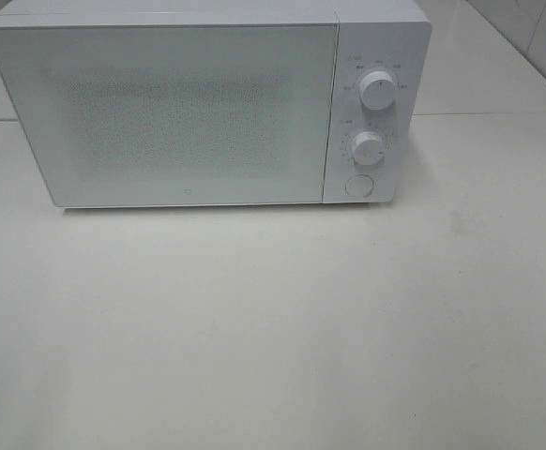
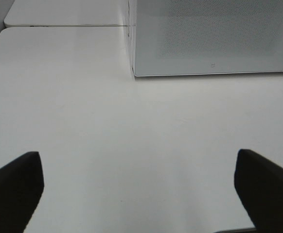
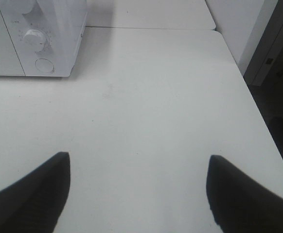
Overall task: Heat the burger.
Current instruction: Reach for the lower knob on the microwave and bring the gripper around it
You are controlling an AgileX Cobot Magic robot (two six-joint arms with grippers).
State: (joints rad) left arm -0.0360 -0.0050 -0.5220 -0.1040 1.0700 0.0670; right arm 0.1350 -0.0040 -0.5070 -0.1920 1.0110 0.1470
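One microwave (image 1: pixel 198 112) stood at the 12 o'clock end of the white counter (image 1: pixel 273 328), seen from the high camera. Its one door (image 1: pixel 170 112) was shut, frosted and speckled, and it hid the inside. At the 3 o'clock side of the door ran a narrow control panel with two round knobs, an upper knob (image 1: pixel 378 91) and a lower knob (image 1: pixel 368 148), and one round button (image 1: pixel 358 186) beneath them.

The burger appeared in none of the three views. With the door shut, I could not tell whether it sat inside.

There were two grippers, each with two dark fingers, and neither showed in the high view. The left gripper (image 2: pixel 137 160) hung over the counter with its fingers wide apart, only white surface showing between them, and it faced the microwave's door corner. The right gripper (image 3: pixel 137 159) also had its fingers apart with only counter between them, and it faced the control panel side.

From the microwave's front face toward 6 o'clock a broad stretch of counter lay flat and white. One seam (image 1: pixel 479 114) crossed the counter at 3 o'clock of the microwave, level with the upper knob, and it continued on the 9 o'clock side. In the right wrist view the counter's outer edge (image 3: pixel 248 97) ran straight, with a rounded far corner, and dropped to a darker floor (image 3: pixel 282 131) beside it. A light wall stood beyond that corner
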